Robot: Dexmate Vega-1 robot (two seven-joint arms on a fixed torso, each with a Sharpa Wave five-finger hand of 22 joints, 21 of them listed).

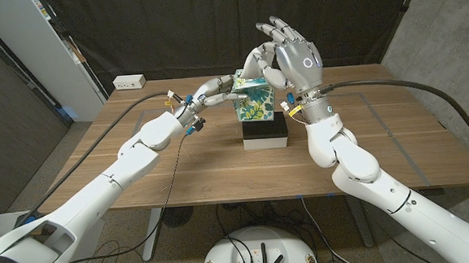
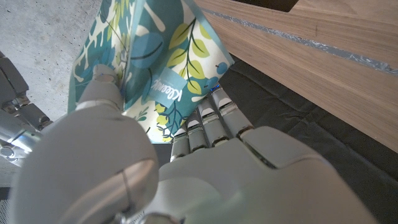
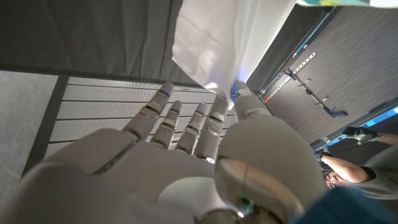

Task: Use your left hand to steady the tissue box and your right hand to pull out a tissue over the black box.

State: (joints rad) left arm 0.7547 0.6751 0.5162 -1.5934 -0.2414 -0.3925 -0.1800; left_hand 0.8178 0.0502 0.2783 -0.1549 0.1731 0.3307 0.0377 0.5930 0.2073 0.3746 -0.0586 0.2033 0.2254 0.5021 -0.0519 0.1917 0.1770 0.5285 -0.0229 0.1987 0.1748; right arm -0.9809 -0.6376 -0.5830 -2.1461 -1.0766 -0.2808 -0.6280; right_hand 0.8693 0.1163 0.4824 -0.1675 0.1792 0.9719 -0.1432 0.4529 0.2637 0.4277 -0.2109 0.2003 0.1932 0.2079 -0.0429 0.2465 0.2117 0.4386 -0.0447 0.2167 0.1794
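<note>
A dark curtain hangs behind a wood-grain tabletop [image 1: 139, 166] with pale tape lines across it. On the left, the left robot hand [image 1: 212, 91] reaches in from its white, smooth-shelled arm and grips the side of the tissue box [image 1: 255, 100], a cardboard cube printed with teal, green and white leaves. The left wrist view shows what the head view cannot: the thumb pressed on one printed face and the fingers [image 2: 208, 121] behind the box, with the brand lettering on the cardboard. The tissue box is held in the air above the black box [image 1: 266, 133], a flat square block with a pale base, just below both robot hands. To the right, the right robot hand [image 1: 288, 53] is raised just above the tissue box, its grey back toward the head camera. The right wrist view shows it pinching a thin, soft white tissue [image 3: 221, 43] between thumb and fingertips [image 3: 163, 91]; a person sits at that picture's edge.
</note>
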